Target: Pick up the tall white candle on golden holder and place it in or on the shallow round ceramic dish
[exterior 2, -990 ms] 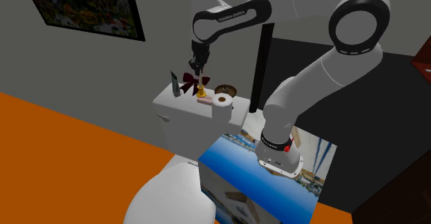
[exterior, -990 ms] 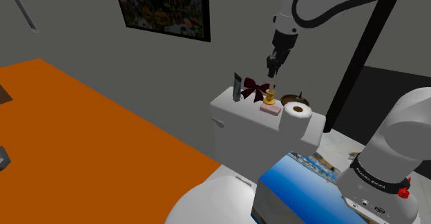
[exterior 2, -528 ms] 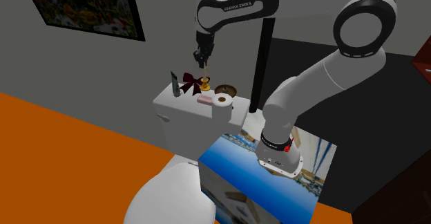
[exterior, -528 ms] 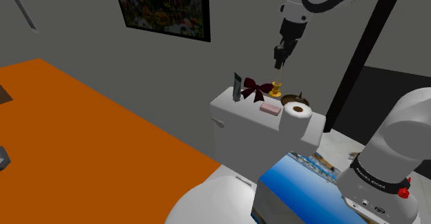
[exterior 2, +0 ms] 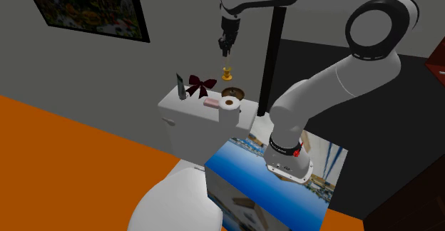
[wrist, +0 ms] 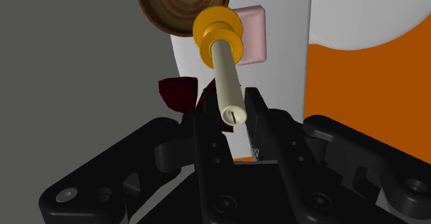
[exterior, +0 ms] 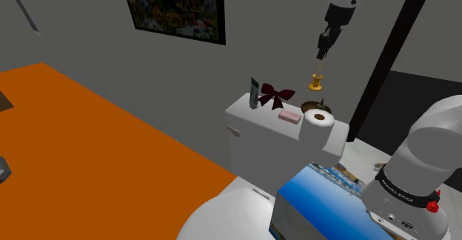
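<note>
A cream-white candle (exterior: pixel 317 74) on a golden holder (exterior: pixel 316 85) hangs in the air, with my gripper (exterior: pixel 321 54) shut on its top end. It is upright, just above the shallow brown round dish (exterior: pixel 314 104) at the back of the white toilet tank (exterior: pixel 259 124). From the second exterior view, the gripper (exterior 2: pixel 226 50) holds the candle (exterior 2: pixel 227 70) over the dish (exterior 2: pixel 233 93). Looking along the hand, the two fingers (wrist: pixel 207 122) clasp the candle (wrist: pixel 226 84); its golden holder (wrist: pixel 217 30) points at the dish (wrist: pixel 178 1).
On the tank lid are a dark red bow (exterior: pixel 272 95), a pink soap bar (exterior: pixel 289 115), a toilet roll (exterior: pixel 320 118) beside the dish, and a dark upright item (exterior: pixel 254 92). A white toilet seat (exterior: pixel 222 212) lies below. The wall stands close behind.
The gripper has lifted the candle off the tank lid by the bow and carried it up and to the shoulder view's right, to above the dish.
</note>
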